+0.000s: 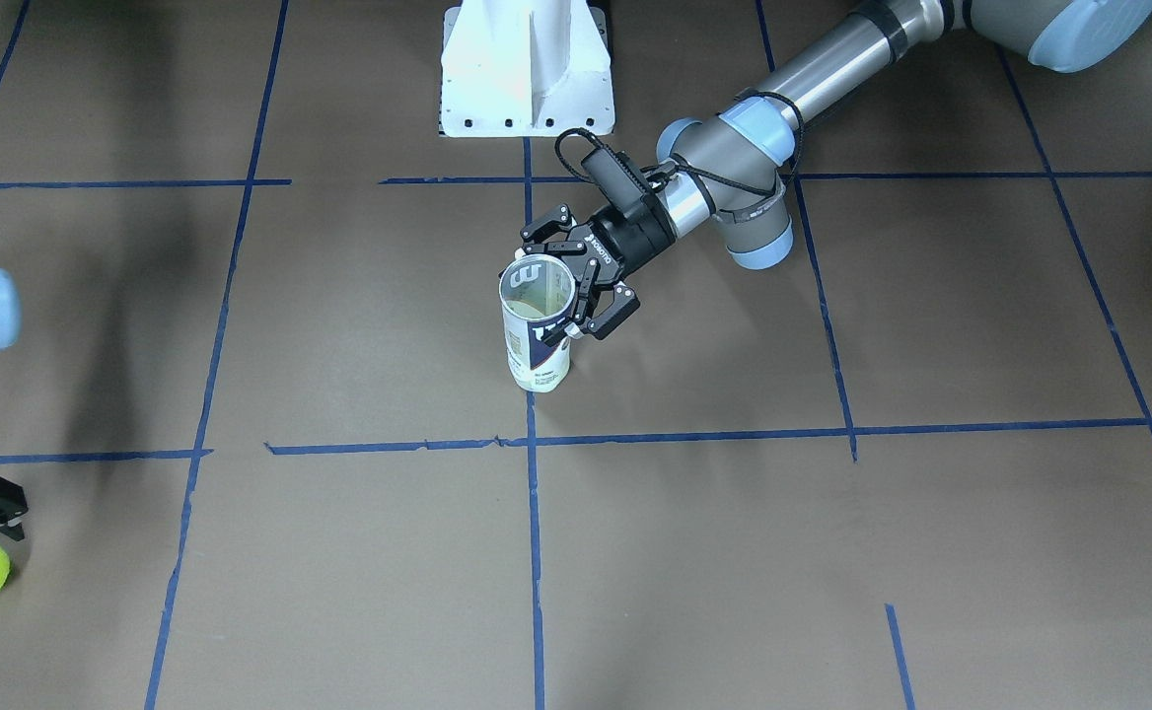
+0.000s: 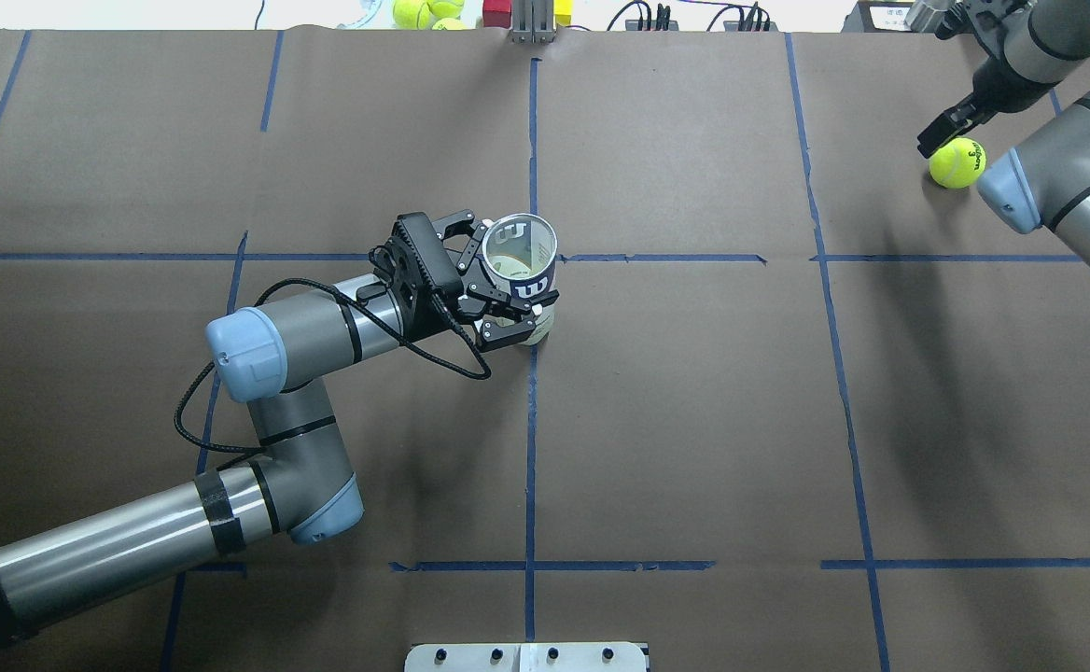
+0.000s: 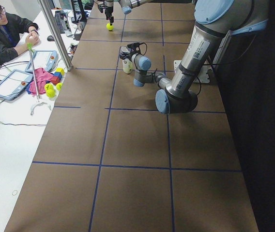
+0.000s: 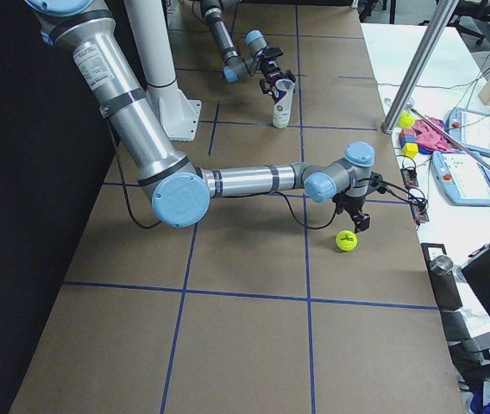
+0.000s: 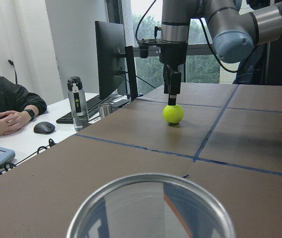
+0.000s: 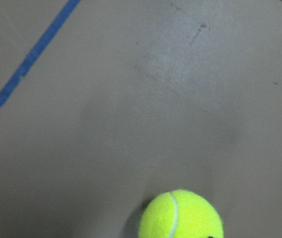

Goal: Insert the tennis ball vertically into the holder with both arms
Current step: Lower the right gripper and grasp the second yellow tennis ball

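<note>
The holder [image 1: 535, 325] is a clear can with a white and navy W label. It stands upright and open-topped near the table's middle, and also shows in the overhead view [image 2: 524, 266]. My left gripper [image 1: 576, 281] is shut on its upper wall, one finger on each side. The holder's rim [image 5: 151, 206] fills the bottom of the left wrist view. A yellow-green tennis ball [image 2: 957, 162] lies on the table far to my right. My right gripper [image 2: 943, 131] hangs just above it, pointing down and open. The ball shows at the bottom of the right wrist view [image 6: 181, 217].
The white ribbed arm base [image 1: 527, 74] stands at the robot's side of the table. Blue tape lines grid the brown table. A side table holds tablets, blocks and spare balls [image 3: 49, 89], with an operator [image 3: 4, 34] seated there. A metal post [image 3: 55, 34] stands at the table edge.
</note>
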You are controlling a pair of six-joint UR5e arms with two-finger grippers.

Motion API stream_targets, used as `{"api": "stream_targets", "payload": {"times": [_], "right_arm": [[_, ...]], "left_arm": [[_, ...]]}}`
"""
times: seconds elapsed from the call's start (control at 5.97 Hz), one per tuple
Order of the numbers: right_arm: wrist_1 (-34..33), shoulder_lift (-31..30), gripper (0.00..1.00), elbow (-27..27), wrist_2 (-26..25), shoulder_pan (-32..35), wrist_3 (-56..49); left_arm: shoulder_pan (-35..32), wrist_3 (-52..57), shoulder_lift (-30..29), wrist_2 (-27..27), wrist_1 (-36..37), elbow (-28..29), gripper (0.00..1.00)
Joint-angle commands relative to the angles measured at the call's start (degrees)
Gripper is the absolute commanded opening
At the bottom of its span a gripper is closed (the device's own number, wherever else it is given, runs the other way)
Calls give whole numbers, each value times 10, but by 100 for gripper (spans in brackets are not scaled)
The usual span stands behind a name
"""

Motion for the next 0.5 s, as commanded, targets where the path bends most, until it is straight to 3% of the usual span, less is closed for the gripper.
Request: {"api": "stream_targets", "payload": {"times": [0.0,0.34], "right_arm": [[47,0,100,-51,-33,-6,-6],[48,2,100,-59,-50,-17,-6]], "left_arm": [[0,0,0,0,0,0,95],[0,0,1,0,0,0,95]]}}
